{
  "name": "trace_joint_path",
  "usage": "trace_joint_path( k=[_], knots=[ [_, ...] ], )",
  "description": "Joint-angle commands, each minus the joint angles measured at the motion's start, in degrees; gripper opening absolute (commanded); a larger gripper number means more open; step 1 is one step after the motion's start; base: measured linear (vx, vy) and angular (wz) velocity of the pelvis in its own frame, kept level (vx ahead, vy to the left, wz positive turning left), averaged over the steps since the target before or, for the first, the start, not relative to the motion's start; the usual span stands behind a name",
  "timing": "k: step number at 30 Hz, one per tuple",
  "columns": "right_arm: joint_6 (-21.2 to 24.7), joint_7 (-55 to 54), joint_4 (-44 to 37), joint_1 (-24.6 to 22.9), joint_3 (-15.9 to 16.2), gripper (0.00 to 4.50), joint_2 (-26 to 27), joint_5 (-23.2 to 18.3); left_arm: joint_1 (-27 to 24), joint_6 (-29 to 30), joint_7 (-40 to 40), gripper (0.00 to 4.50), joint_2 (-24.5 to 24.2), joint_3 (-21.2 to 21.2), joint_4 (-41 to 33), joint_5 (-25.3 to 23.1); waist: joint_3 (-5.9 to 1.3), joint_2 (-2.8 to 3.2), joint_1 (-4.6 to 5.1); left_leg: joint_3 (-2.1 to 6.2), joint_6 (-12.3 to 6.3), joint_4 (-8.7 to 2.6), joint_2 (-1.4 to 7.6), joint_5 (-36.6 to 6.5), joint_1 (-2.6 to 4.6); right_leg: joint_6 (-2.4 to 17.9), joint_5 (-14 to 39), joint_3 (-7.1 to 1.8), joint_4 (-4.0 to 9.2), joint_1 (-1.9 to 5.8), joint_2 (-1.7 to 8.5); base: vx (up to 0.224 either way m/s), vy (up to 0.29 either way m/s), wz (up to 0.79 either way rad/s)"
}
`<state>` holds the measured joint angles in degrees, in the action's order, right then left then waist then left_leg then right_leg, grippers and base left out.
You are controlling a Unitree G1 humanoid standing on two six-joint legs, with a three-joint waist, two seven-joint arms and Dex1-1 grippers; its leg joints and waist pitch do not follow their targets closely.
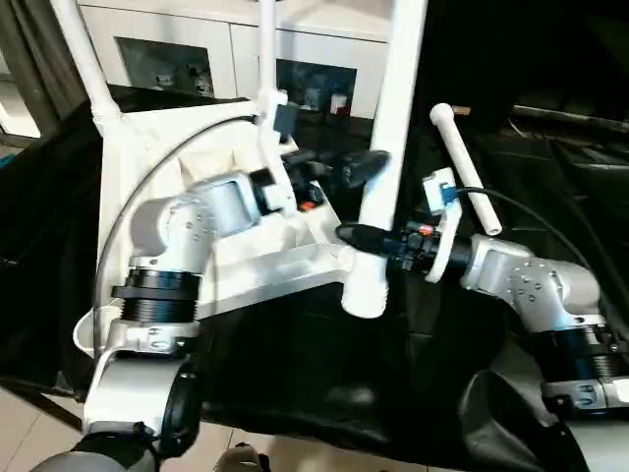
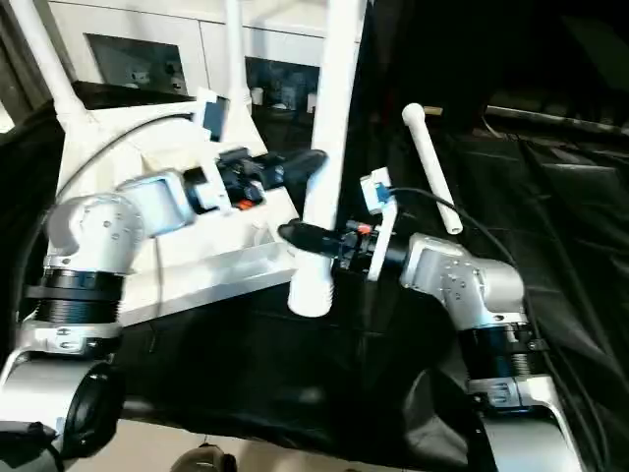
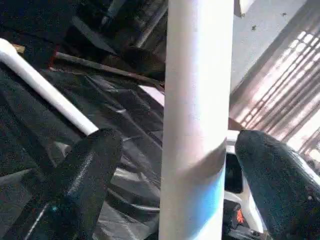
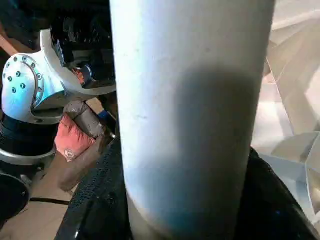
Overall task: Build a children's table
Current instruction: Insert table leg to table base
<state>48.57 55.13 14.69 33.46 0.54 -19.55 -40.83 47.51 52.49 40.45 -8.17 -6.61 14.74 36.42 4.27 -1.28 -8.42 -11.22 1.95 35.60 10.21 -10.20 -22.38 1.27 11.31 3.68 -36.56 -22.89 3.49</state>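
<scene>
The children's table lies upside down and tilted on the black cloth, its white top (image 1: 138,147) showing a ribbed underside. Two legs (image 1: 84,54) (image 1: 265,59) rise from its far corners. A third leg (image 1: 395,98) stands upright at the near right corner. My right gripper (image 1: 360,239) is shut on this leg just above its thick lower end (image 4: 190,100). Higher up, my left gripper (image 1: 370,163) straddles the same leg (image 3: 197,115), open, its fingers (image 3: 85,170) standing apart from the tube on both sides. A loose leg (image 1: 466,169) lies on the cloth to the right.
A white cabinet with glass doors (image 1: 177,49) stands behind the table. Black cloth (image 1: 324,374) covers the work surface and hangs over its near edge, with light floor (image 1: 29,433) below at the left. A black cable (image 1: 536,211) runs over my right forearm.
</scene>
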Motion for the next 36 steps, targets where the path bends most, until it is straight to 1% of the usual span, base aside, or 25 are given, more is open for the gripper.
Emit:
trace_joint_path(
  k=[1,2,3,4,6,7,10,11,12,13,14,16,17,19,20,21,22,23,24,26,27,31,32,33,36],
  knots=[
    [-0.1,0.4,0.3,2.0,0.1,1.88,-0.3,0.6,1.5,0.8,0.2,4.50,0.6,0.4,0.1,0.7,-4.85,-0.45,-0.10,1.74,-0.10,-4.07,3.12,-6.2,1.23,10.7,9.7,-3.02,4.62,2.95,5.65,0.000,0.000,0.00],
    [-0.1,0.4,0.3,2.1,0.1,1.88,-0.3,0.6,1.5,0.8,0.3,4.50,0.6,0.4,0.1,0.7,-4.83,-0.03,-0.03,1.75,0.16,-4.06,3.11,-6.6,1.27,10.5,10.2,-3.02,4.79,2.86,5.58,0.000,0.000,0.00],
    [-0.1,0.4,0.3,2.1,0.1,1.88,-0.3,0.6,1.5,0.8,0.3,4.50,0.6,0.4,0.1,0.7,-4.85,-0.18,-0.07,1.78,0.32,-4.09,3.13,-6.7,1.30,10.5,10.4,-3.02,4.77,2.95,5.62,0.000,0.000,0.00],
    [-0.3,0.4,0.6,2.4,0.1,1.88,-0.2,0.9,1.8,1.0,0.4,4.50,0.8,0.5,0.2,0.8,-4.84,0.17,-0.08,1.84,0.41,-4.09,3.12,-6.7,1.25,10.5,10.3,-3.03,4.73,2.95,5.62,0.000,0.000,0.00],
    [-0.7,0.4,0.8,2.6,0.2,1.88,-0.3,1.3,2.1,1.1,0.5,4.50,1.1,0.6,0.5,0.9,-4.82,-0.04,0.03,1.83,0.54,-4.13,3.12,-7.0,1.31,10.4,10.2,-3.00,4.79,2.94,5.54,0.000,0.000,0.00],
    [-0.8,-0.3,0.3,2.7,0.1,1.88,-0.1,1.7,2.3,1.2,0.5,4.50,1.2,0.9,0.7,1.1,-4.86,0.23,0.07,1.87,0.73,-4.13,3.15,-7.2,1.36,10.6,10.4,-2.98,4.80,2.93,5.59,0.000,0.000,0.00],
    [-2.0,-1.6,-0.1,2.5,0.6,1.88,0.4,3.0,1.9,0.8,-0.4,4.50,1.3,1.8,1.1,-0.1,-4.87,0.23,0.20,1.89,0.95,-4.18,3.22,-7.1,1.34,10.7,9.2,-2.99,4.68,2.84,5.46,0.000,0.000,0.00],
    [-4.0,-4.1,-0.2,2.7,1.0,1.88,1.2,5.1,1.8,-1.1,-2.4,4.50,2.1,2.0,1.5,-1.8,-4.88,0.42,0.22,1.87,1.12,-4.17,3.23,-7.4,1.45,10.8,9.1,-3.02,4.73,2.81,5.48,0.000,0.000,0.00],
    [-4.3,-4.7,-0.2,2.8,1.0,1.88,1.4,5.5,1.8,-1.6,-2.9,4.50,2.4,1.9,1.6,-2.1,-4.83,0.32,0.28,1.88,1.27,-4.18,3.21,-7.4,1.37,10.7,9.1,-3.04,4.80,2.82,5.48,0.000,0.000,0.00],
    [-5.2,-8.4,-0.4,3.0,0.5,1.88,2.6,6.9,1.8,-3.7,-5.8,4.50,3.8,1.3,1.5,-3.3,-4.87,0.26,0.37,1.90,1.44,-4.19,3.17,-7.4,1.35,10.6,9.1,-3.05,4.84,3.00,5.52,0.000,0.000,0.00],
    [-5.2,-10.7,-0.6,3.1,0.4,1.88,3.2,7.7,1.8,-4.1,-7.0,4.50,4.2,1.1,1.4,-3.7,-4.89,0.25,0.43,1.94,1.68,-4.27,3.32,-7.3,1.39,10.6,8.8,-3.07,4.74,2.97,5.55,0.000,0.000,0.00],
    [-5.3,-12.3,-1.2,3.2,0.6,1.88,3.6,8.5,1.8,-4.2,-8.2,4.50,4.6,1.0,1.1,-4.2,-4.98,0.23,0.55,1.89,1.59,-4.21,3.20,-7.2,1.47,10.9,8.2,-3.03,4.73,3.03,5.49,0.000,0.000,0.00],
    [-5.1,-13.5,-1.5,3.3,0.4,1.88,4.3,8.7,2.2,-4.7,-10.1,4.21,5.2,0.4,1.4,-4.7,-4.94,0.32,0.64,1.89,1.54,-4.24,3.21,-7.1,1.43,10.9,7.8,-3.06,4.66,3.01,5.40,0.000,0.000,0.00],
    [-3.8,-15.3,-3.5,3.3,0.2,1.88,5.0,8.5,3.5,-7.1,-15.9,4.14,6.8,-1.6,3.4,-6.0,-4.94,0.39,0.74,1.91,1.51,-4.23,3.23,-7.4,1.49,10.7,7.0,-3.08,4.66,3.02,5.29,0.000,0.000,0.00],
    [-3.5,-15.9,-4.0,3.3,0.0,1.88,5.3,8.5,4.0,-8.1,-17.8,4.14,7.4,-2.5,4.3,-6.3,-4.91,0.28,0.72,1.91,1.26,-4.25,3.16,-7.9,1.46,10.3,7.3,-3.11,4.83,3.10,5.26,0.000,0.000,0.00],
    [-3.4,-16.1,-4.1,3.3,-0.1,1.88,5.4,8.4,4.2,-8.4,-18.6,3.94,7.6,-2.9,4.7,-6.4,-4.88,0.25,0.67,1.92,1.16,-4.29,3.14,-7.8,1.45,10.0,7.7,-3.13,4.89,3.10,5.37,0.000,0.000,0.00],
    [-3.4,-17.1,-4.5,3.2,-0.2,1.88,5.8,8.9,5.0,-9.7,-21.5,3.78,8.3,-4.5,6.1,-6.4,-4.90,0.04,0.58,1.91,1.15,-4.27,3.20,-7.6,1.49,10.0,8.0,-3.11,4.87,3.09,5.41,0.000,0.000,0.00],
    [-3.4,-17.6,-4.6,3.1,-0.2,1.88,6.0,9.2,5.3,-10.2,-22.3,3.70,8.4,-4.8,6.8,-6.5,-4.90,0.12,0.56,1.94,1.19,-4.28,3.18,-7.5,1.44,10.0,7.9,-3.08,4.82,3.06,5.36,0.000,0.000,0.00],
    [-3.6,-18.1,-4.7,3.1,-0.2,1.88,6.3,9.5,5.4,-10.6,-22.6,3.68,8.4,-4.8,7.1,-6.8,-4.87,-0.41,0.67,1.86,1.06,-4.31,3.14,-7.4,1.41,9.9,8.0,-3.07,4.94,3.08,5.30,0.000,0.000,0.00],
    [-3.8,-18.9,-4.6,3.1,-0.4,1.88,6.7,9.7,5.5,-11.5,-23.2,3.65,8.5,-4.8,7.6,-7.5,-4.92,-0.22,0.61,1.89,0.70,-4.30,3.19,-6.4,1.40,9.7,7.4,-3.11,4.76,3.01,5.45,0.000,0.000,0.00],
    [-4.2,-19.3,-4.5,3.1,-0.1,1.88,6.9,10.2,5.1,-11.4,-22.9,3.41,8.5,-4.5,7.3,-7.4,-5.03,-0.18,0.56,1.88,0.59,-4.26,3.21,-5.7,1.40,9.8,6.5,-3.08,4.59,3.03,5.41,0.000,0.000,0.00],
    [-4.4,-19.9,-4.4,3.5,0.5,1.88,6.9,10.7,4.3,-10.5,-21.4,3.21,8.2,-3.0,5.5,-7.8,-5.02,-0.14,0.60,1.80,0.16,-4.20,3.19,-4.6,1.31,10.6,4.6,-3.06,4.43,3.01,5.41,0.000,0.000,0.00],
    [-4.5,-20.1,-4.3,3.6,0.7,1.88,7.0,10.9,4.1,-10.7,-21.1,2.95,7.9,-2.2,5.2,-8.4,-5.00,-0.39,0.60,1.76,0.04,-4.23,3.20,-4.6,1.32,10.6,4.5,-3.07,4.47,3.03,5.41,0.000,0.000,0.00],
    [-4.6,-20.2,-4.4,3.7,0.7,1.88,7.1,11.1,4.1,-11.1,-21.1,2.85,7.8,-1.7,5.3,-8.7,-4.98,-0.25,0.57,1.77,0.01,-4.24,3.20,-4.7,1.29,10.6,4.7,-3.09,4.42,3.06,5.47,0.000,0.000,0.00],
    [-5.0,-20.6,-4.2,3.9,1.0,1.88,7.3,11.9,4.2,-12.4,-22.6,2.76,7.7,-1.4,5.9,-9.7,-4.95,-0.18,0.53,1.78,0.29,-4.27,3.27,-5.2,1.38,10.3,5.5,-3.11,4.55,2.98,5.51,0.000,0.000,0.00]
  ],
)
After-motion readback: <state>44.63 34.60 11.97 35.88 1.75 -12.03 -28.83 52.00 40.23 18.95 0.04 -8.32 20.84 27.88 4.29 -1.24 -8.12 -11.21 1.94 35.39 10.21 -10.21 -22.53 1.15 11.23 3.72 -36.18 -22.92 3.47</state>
